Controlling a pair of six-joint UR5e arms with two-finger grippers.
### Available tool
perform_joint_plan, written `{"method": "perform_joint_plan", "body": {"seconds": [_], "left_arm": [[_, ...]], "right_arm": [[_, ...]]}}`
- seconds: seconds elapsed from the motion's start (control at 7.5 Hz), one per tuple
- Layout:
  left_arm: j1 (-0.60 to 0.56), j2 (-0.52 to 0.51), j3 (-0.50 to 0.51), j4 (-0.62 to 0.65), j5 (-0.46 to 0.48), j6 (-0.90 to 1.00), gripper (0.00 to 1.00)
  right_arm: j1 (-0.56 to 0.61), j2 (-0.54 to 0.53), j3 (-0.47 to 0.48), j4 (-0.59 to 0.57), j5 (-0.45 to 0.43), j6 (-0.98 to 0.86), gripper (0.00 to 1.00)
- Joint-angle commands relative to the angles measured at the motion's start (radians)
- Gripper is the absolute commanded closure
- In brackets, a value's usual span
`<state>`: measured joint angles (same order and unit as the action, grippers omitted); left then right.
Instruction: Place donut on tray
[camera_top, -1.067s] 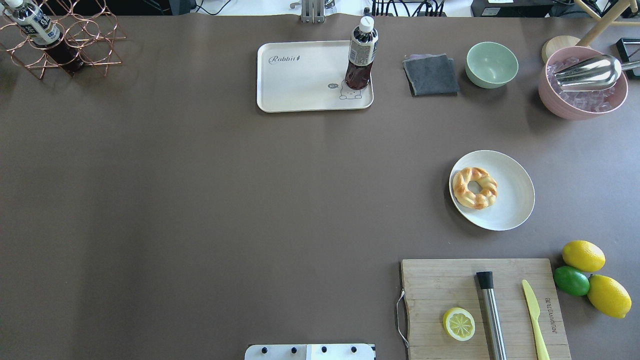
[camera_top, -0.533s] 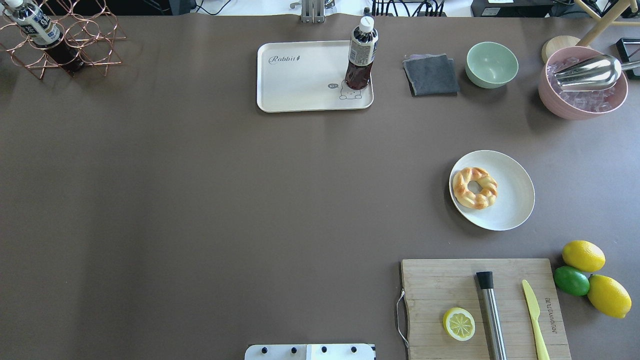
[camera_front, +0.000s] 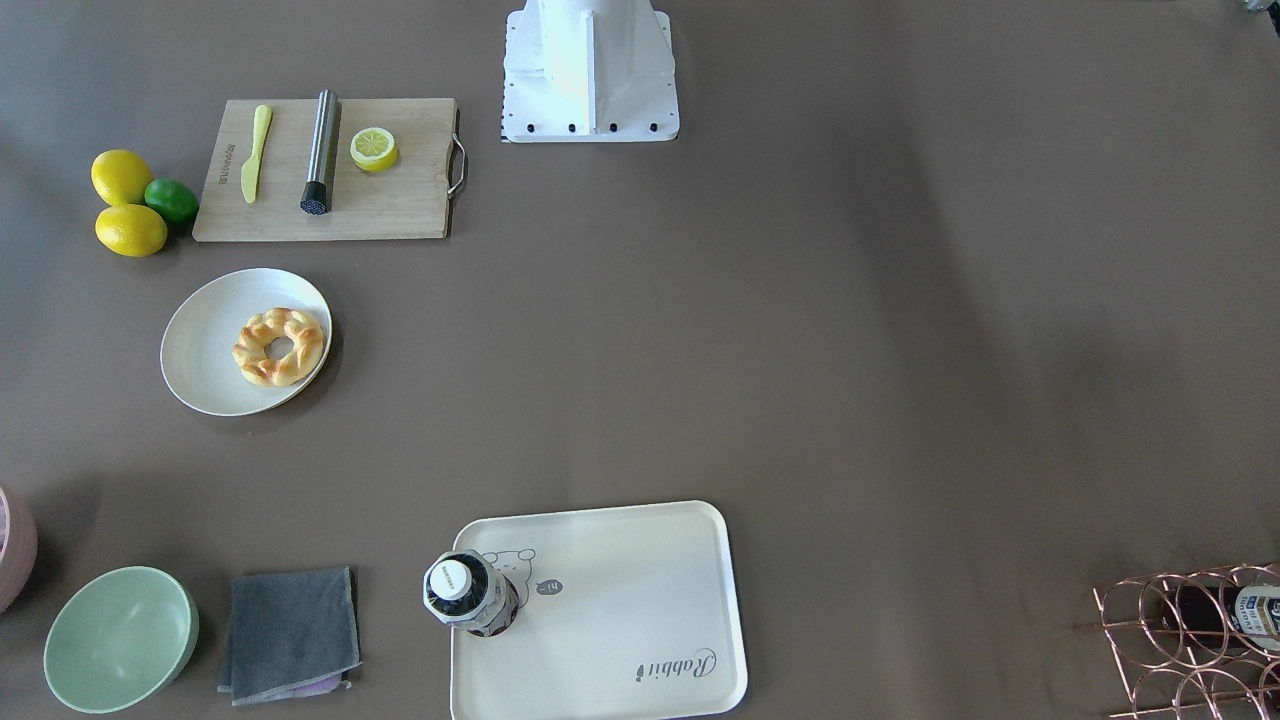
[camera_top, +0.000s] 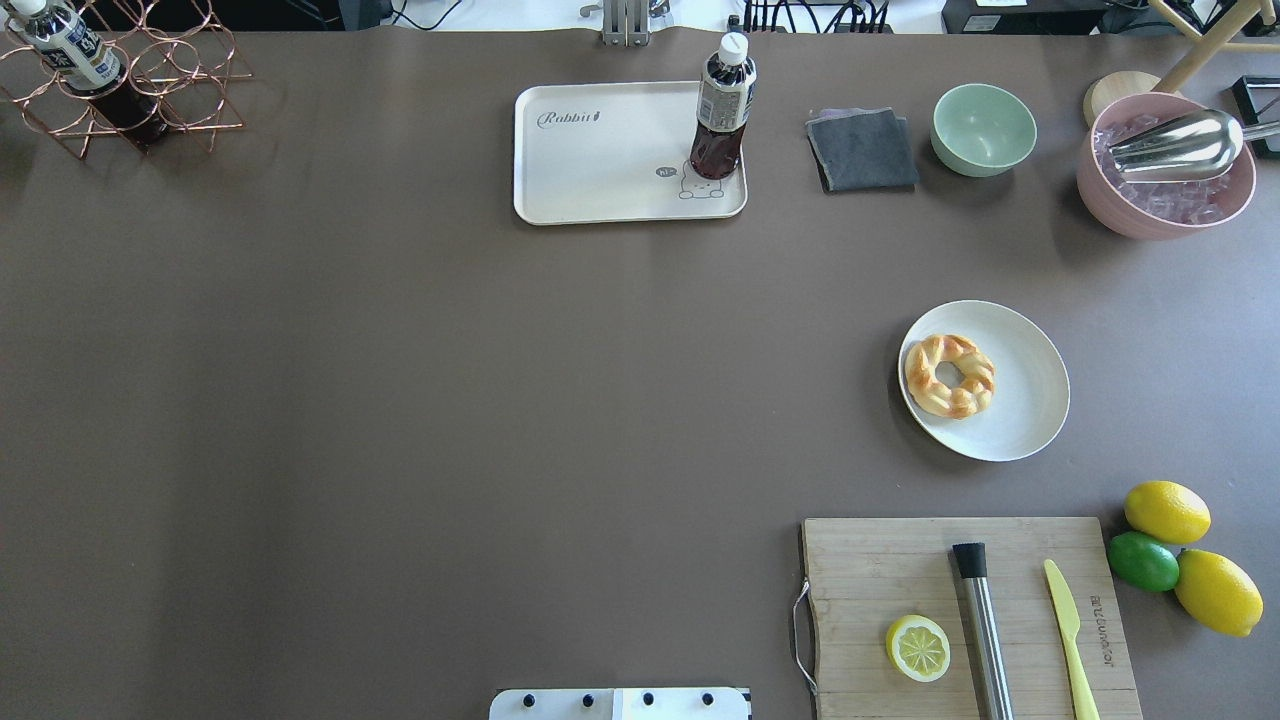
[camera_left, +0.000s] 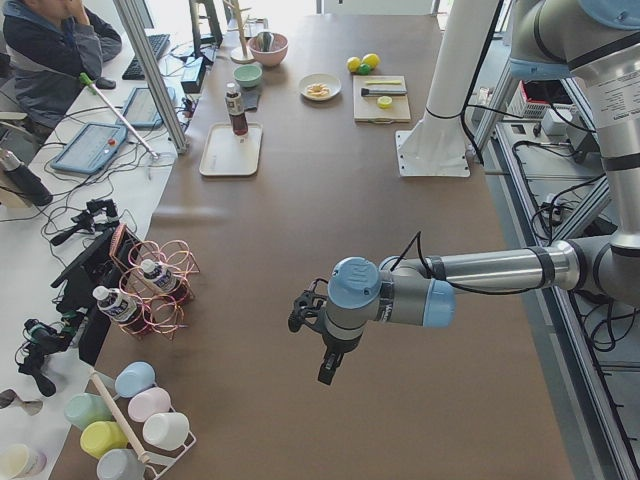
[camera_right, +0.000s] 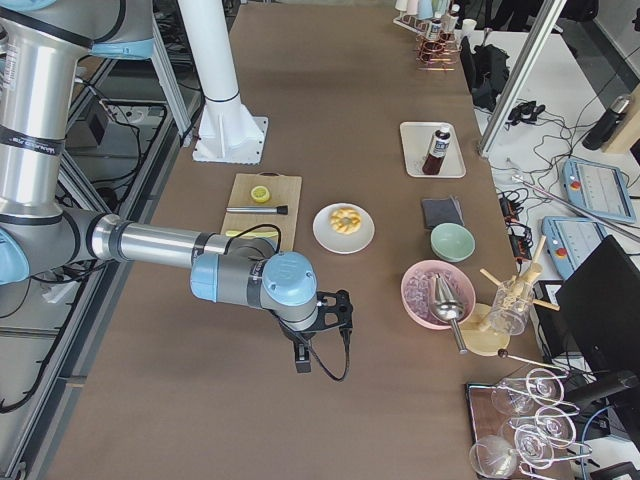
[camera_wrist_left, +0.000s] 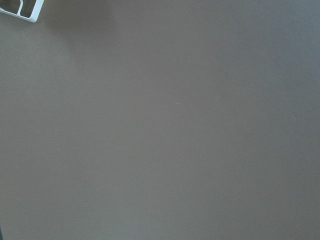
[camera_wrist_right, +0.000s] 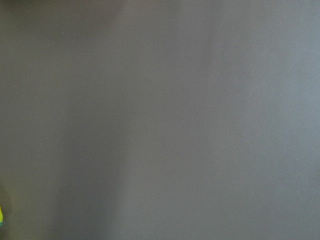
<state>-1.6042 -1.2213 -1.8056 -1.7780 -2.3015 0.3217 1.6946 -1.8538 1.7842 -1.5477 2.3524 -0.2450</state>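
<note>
The golden-brown twisted donut (camera_top: 949, 375) lies on the left part of a round off-white plate (camera_top: 1025, 410) at the right of the table; it also shows in the front view (camera_front: 279, 346). The cream "Rabbit" tray (camera_top: 600, 160) lies at the far middle, with a dark drink bottle (camera_top: 722, 110) standing on its right end. Neither gripper shows in the overhead or front view. My left gripper (camera_left: 327, 368) hangs over bare table far from the donut. My right gripper (camera_right: 301, 358) does the same. I cannot tell if either is open or shut.
A wooden cutting board (camera_top: 880, 590) with a lemon half (camera_top: 918, 648), a steel muddler and a yellow knife lies at the near right. Lemons and a lime (camera_top: 1143, 561) lie beside it. A grey cloth (camera_top: 862, 150), green bowl (camera_top: 984, 128), pink ice bowl (camera_top: 1165, 200) and copper rack (camera_top: 150, 80) line the far edge.
</note>
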Motion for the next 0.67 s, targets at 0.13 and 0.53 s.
{"method": "perform_joint_plan", "body": {"seconds": [0.13, 0.53], "left_arm": [[-0.007, -0.021, -0.056, 0.200, -0.145, -0.003, 0.03], [-0.008, -0.026, -0.104, 0.282, -0.147, -0.003, 0.03]], "right_arm": [[0.002, -0.001, -0.002, 0.000, 0.002, 0.003, 0.00], [0.002, -0.001, 0.000, 0.000, 0.004, 0.004, 0.00]]}}
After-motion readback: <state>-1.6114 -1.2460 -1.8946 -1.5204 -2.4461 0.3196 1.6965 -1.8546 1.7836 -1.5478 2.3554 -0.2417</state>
